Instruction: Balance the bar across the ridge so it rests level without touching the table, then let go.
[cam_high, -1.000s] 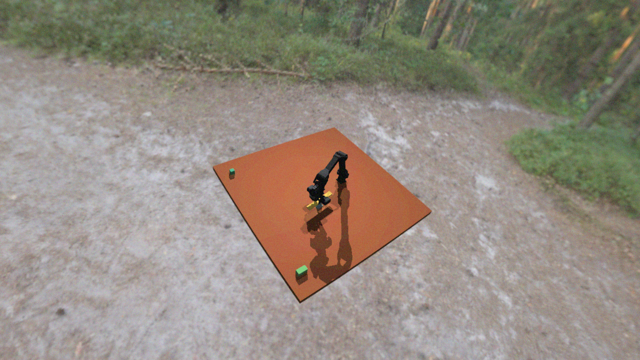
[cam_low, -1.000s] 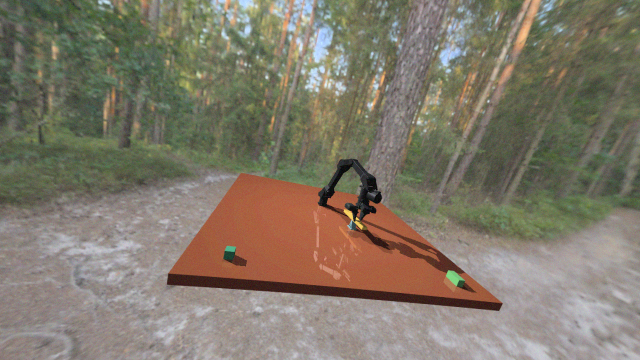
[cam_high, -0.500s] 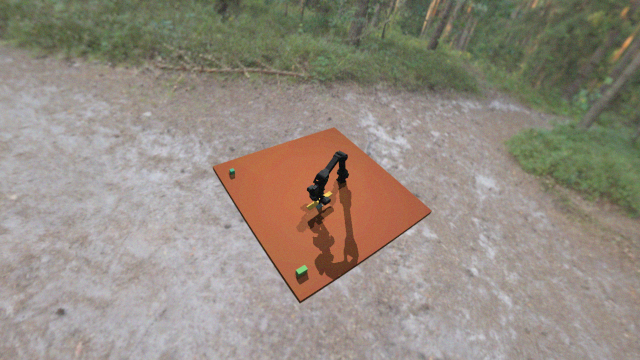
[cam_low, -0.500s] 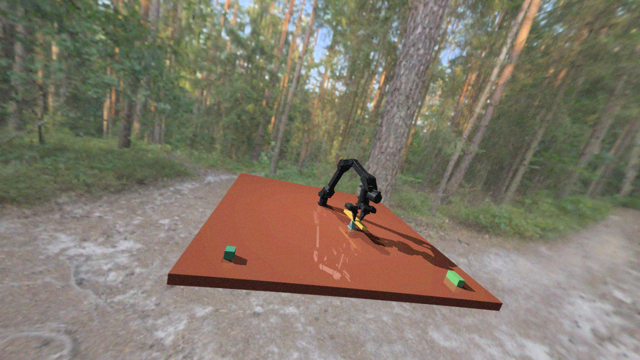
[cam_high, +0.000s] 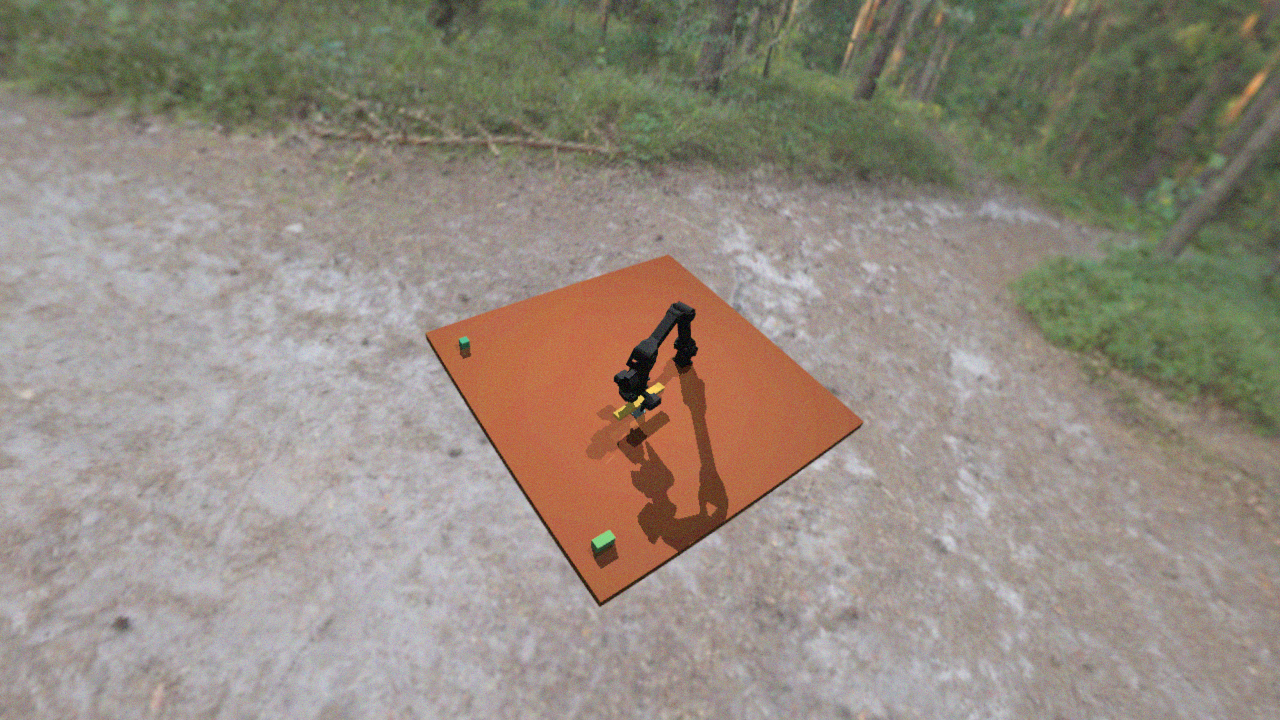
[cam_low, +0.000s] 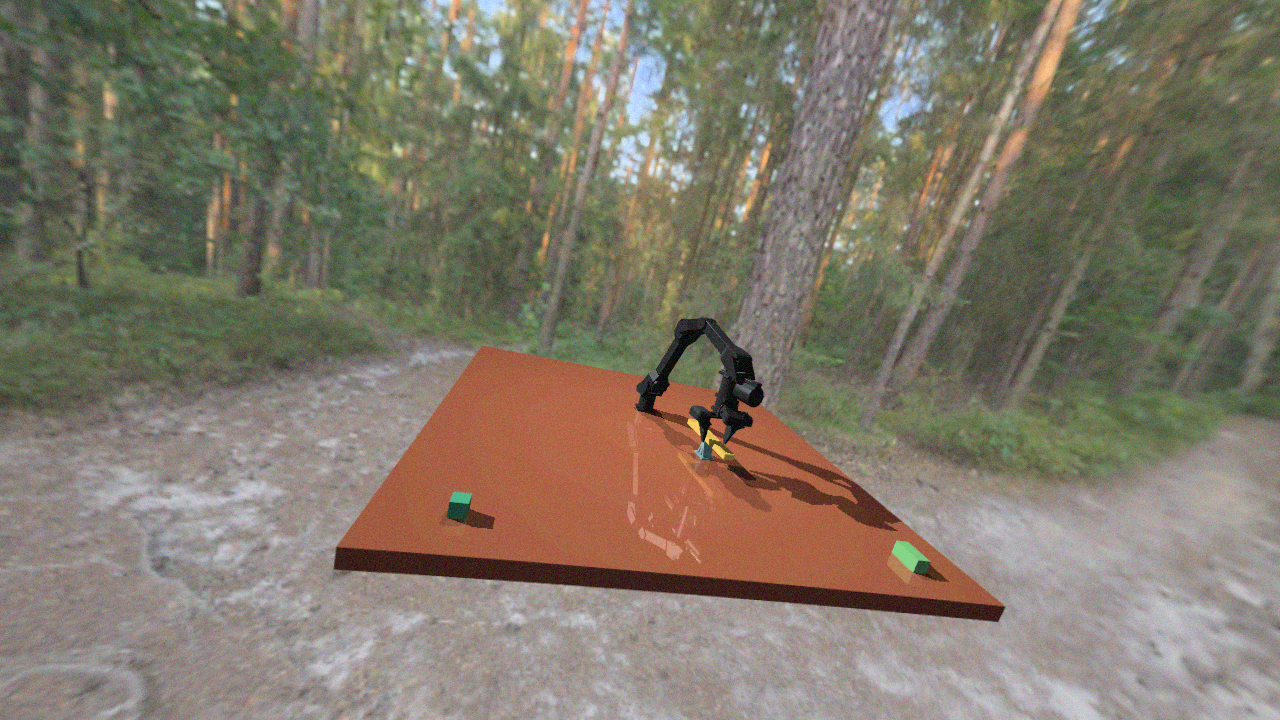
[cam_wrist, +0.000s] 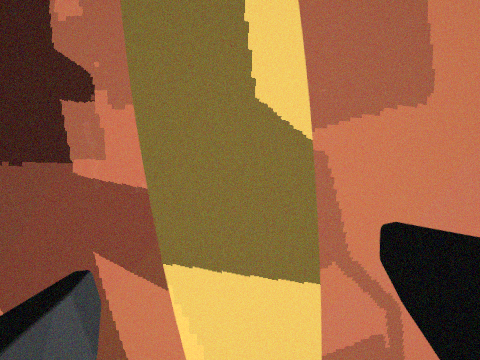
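The yellow bar (cam_high: 621, 412) (cam_low: 722, 453) (cam_wrist: 225, 200) lies across the small blue-grey ridge (cam_low: 703, 452). It looks about level, with its shadow apart from it on the table; its exact tilt is too small to tell. My gripper (cam_high: 639, 408) (cam_low: 716, 439) (cam_wrist: 240, 268) is open and points down over the bar near its middle. In the wrist view one finger stands on each side of the bar, with a gap on both sides. The ridge is hidden under the bar in the wrist view.
The orange-brown table (cam_high: 537, 358) (cam_low: 537, 447) bears a dark green block (cam_high: 463, 342) (cam_low: 459, 505) near one corner and a light green block (cam_high: 603, 541) (cam_low: 910, 557) near another. Both stand far from the bar.
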